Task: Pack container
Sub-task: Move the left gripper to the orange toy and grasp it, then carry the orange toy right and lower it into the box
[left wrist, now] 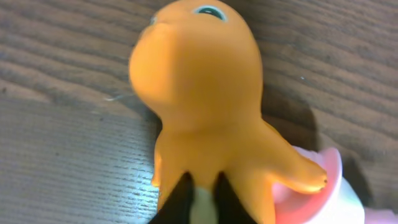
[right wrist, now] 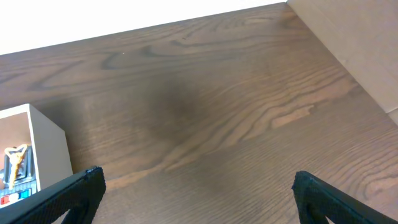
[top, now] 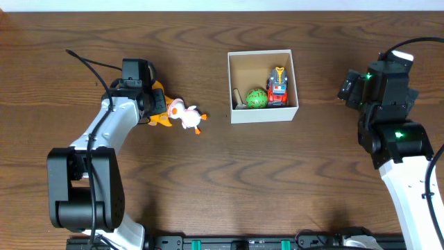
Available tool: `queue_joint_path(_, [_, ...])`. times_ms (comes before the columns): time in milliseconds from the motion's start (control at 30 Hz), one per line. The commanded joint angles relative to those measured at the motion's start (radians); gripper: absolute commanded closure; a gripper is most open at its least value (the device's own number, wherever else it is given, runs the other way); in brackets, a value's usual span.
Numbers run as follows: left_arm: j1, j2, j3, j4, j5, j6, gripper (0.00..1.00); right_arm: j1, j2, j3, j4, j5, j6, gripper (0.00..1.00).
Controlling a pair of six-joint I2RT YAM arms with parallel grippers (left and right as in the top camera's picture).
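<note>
left tool (top: pixel 151 104) over orange toy (left wrist: pixel 199 93)

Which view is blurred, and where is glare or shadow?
Left wrist view: the orange toy fills the frame, soft from closeness, with a pale sheen on the table. Right wrist view: sharp, a dim shadow patch mid-table, white washed-out strip on top. Overhead view: sharp, evenly lit.

Left arm (top: pixel 104 132): white links, black joints, thin black cable.
Right arm (top: pixel 392 142): black housings, two green lights, white lower link.
Right jaws: matte black.
</note>
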Motion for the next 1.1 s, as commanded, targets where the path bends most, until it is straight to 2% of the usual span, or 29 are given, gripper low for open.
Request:
queue_joint_path(0, [0.005, 0.016, -0.001, -0.002, 0.02, 0.003, 0.94, -0.006, -0.002, 0.005, -0.001, 0.003, 0.01, 0.01])
queue_joint_path(167, [0.013, -0.066, 0.031, 0.039, 0.019, 0.003, 0.94, -0.006, -0.002, 0.005, -0.001, 0.003, 0.01, 0.01])
queue_joint_path(400, [0.008, -0.346, 0.117, 0.053, 0.02, -0.012, 0.94, -0.006, -0.002, 0.005, -0.001, 0.003, 0.01, 0.01])
queue_joint_path(500, [-0.021, -0.453, 0.117, 0.033, 0.025, -0.067, 0.94, -0.006, -0.002, 0.005, -0.001, 0.003, 0.01, 0.01])
queue_joint_path(600, [-0.08, -0.516, 0.117, -0.002, 0.068, -0.069, 0.94, -0.006, -0.002, 0.005, -0.001, 0.003, 0.01, 0.01])
queue_joint_path(800, [-0.251, -0.506, 0.117, 0.002, 0.072, -0.095, 0.94, -0.006, -0.002, 0.005, -0.001, 0.003, 0.01, 0.01])
queue_joint_path(1067, [-0.426, -0.336, 0.117, 0.143, 0.072, -0.109, 0.94, -0.006, -0.002, 0.005, -0.001, 0.003, 0.01, 0.01])
